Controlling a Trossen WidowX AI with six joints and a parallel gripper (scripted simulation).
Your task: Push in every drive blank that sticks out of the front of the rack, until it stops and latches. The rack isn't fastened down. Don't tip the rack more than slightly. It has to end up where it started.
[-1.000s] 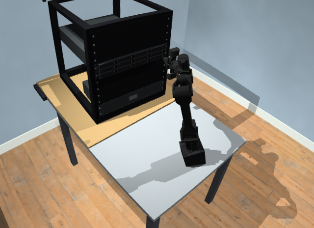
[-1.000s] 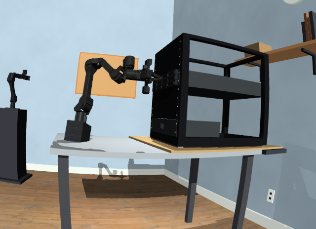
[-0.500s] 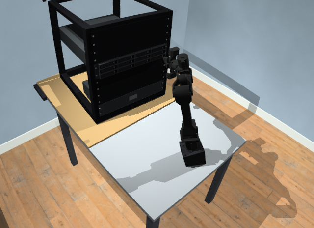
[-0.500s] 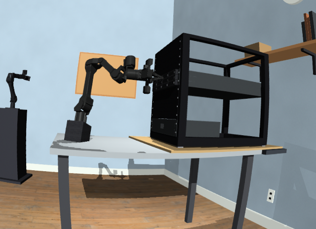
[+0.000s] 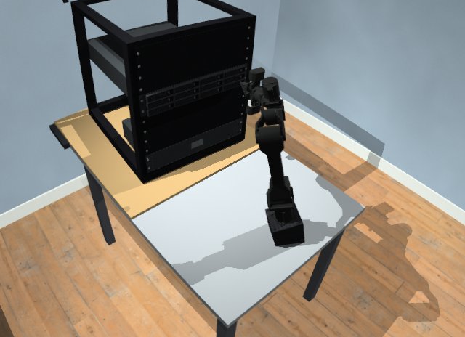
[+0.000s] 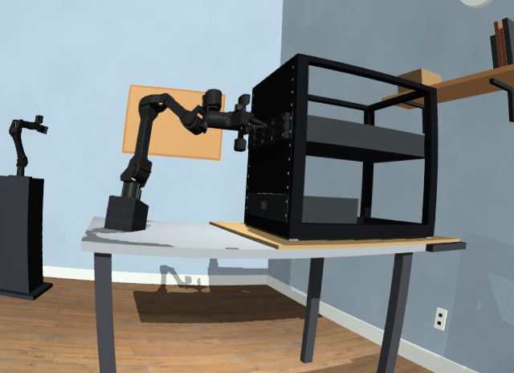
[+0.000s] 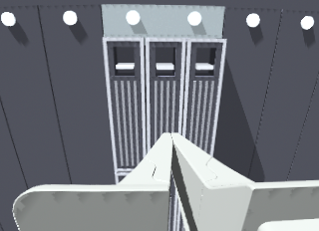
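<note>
One black rack (image 5: 129, 101) stands on the tan board (image 5: 108, 176) at the far left corner of the table (image 5: 210, 228), with a row of drive blanks (image 5: 195, 88) across its front face. At the right end of that row, near the rack's right edge, the gripper (image 5: 245, 86) has its fingers pressed together, holding nothing, tip at the blanks. Further right, the arm's base (image 5: 296, 234) sits near the table's right edge.

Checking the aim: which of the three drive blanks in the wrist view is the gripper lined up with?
The middle blank: the shut gripper points along it, between its two neighbours.
</note>
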